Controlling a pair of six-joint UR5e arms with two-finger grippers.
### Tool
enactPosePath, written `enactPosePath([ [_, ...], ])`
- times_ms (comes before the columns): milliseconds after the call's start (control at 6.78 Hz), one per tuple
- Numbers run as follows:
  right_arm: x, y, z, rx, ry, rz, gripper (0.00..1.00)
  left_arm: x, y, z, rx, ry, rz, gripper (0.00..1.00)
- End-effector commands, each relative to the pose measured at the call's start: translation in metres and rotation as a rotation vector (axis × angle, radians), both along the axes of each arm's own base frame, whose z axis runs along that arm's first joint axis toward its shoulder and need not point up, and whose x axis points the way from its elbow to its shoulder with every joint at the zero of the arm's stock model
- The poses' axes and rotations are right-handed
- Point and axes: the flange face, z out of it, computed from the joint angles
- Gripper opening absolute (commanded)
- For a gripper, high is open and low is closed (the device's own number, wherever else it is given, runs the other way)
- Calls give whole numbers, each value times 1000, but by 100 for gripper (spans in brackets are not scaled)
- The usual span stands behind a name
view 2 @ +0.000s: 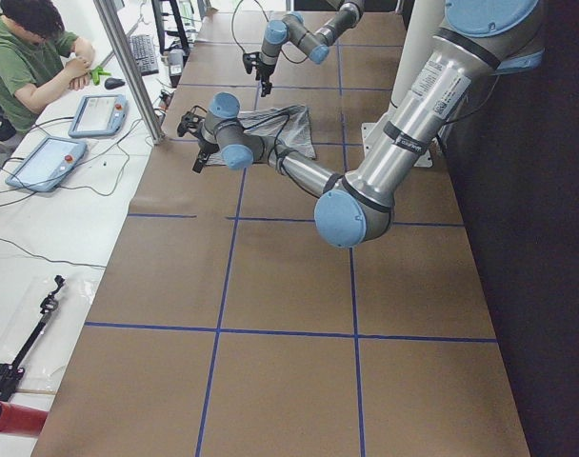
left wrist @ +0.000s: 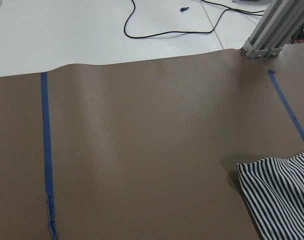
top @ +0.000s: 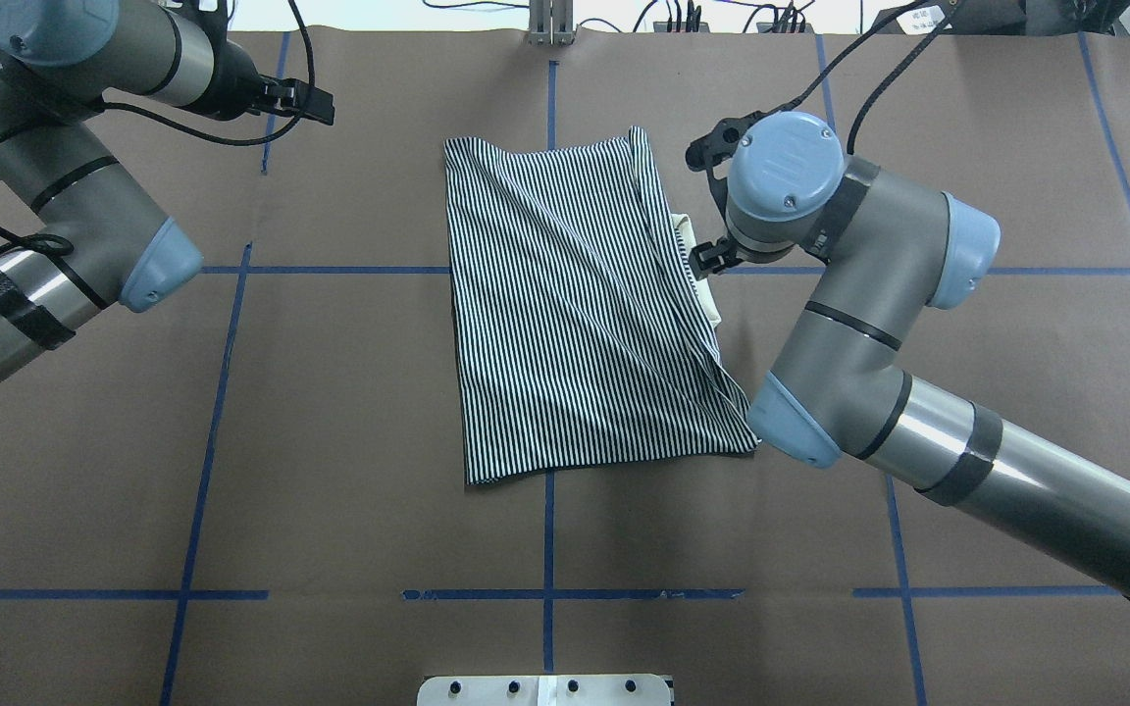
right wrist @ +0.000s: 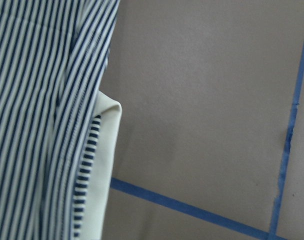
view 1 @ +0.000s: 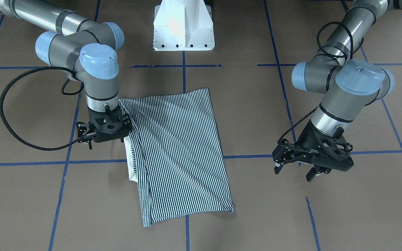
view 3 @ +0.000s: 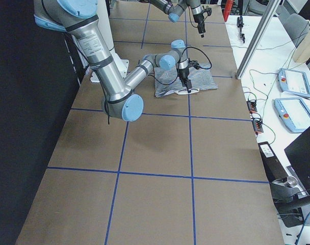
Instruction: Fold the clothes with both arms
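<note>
On the brown table (top: 330, 441), a folded striped polo shirt (top: 575, 314) is laid near the middle.
The right gripper (view 1: 107, 136) is held over its cream collar (right wrist: 104, 150) edge; its jaws stand wide open. The left gripper (view 1: 294, 171), fingers spread wide, is seen well apart from it.

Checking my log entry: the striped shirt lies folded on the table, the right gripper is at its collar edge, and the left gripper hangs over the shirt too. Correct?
Not quite: the left gripper hangs over bare table, clear of the striped shirt, as the exterior front-facing view shows. The rest stands.
</note>
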Motion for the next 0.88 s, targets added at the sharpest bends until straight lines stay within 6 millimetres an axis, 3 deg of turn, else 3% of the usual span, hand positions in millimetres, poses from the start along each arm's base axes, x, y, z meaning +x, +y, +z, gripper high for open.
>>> enactPosePath([
  [0,-29,-19,-27,-8,-88,35,100,-2,2,-13,25,11,-3,100],
  [147,-44,-28,-8,-12,-109,46,100,-3,3,-15,38,7,-12,100],
  [442,-46,-19,-1,-54,-121,4,100,-4,6,-19,64,24,-11,100],
  [590,-52,6,-2,-64,-110,-21,89,-3,5,-18,67,20,-19,100],
  [737,-56,39,-6,-64,-97,-61,66,1,7,-18,72,15,-25,100],
])
